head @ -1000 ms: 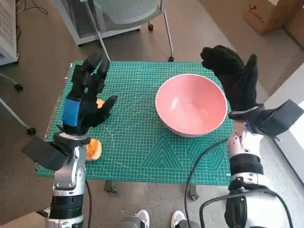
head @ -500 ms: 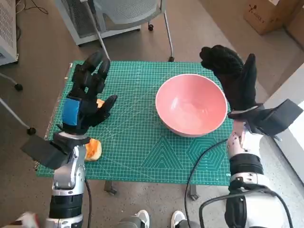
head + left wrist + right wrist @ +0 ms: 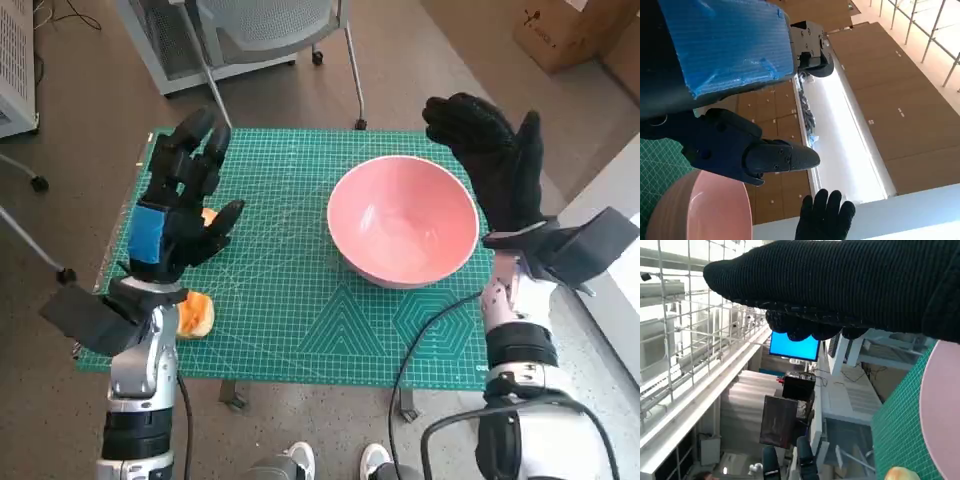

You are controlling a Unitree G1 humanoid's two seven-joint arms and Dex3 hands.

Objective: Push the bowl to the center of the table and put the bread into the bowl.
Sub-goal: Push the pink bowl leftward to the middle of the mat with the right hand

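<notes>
Both robot hands, left (image 3: 180, 215) and right (image 3: 492, 170), hover spread and empty; a hard shove from three o'clock could push the bowl (image 3: 402, 220) past the desk (image 3: 300, 310) centre.

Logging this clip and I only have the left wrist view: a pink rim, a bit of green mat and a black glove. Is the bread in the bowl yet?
Observer: No. The head view shows the pink bowl empty.
Operator: Where is the bread, then?
Observer: The bread lies on the green mat near the table's left front edge, partly hidden behind the left wrist.
Operator: Is the left hand holding anything?
Observer: No. The left hand is raised above the mat with fingers spread.
Operator: And the right hand?
Observer: The right hand is open, upright beside the bowl's right rim; it touches nothing.
</notes>
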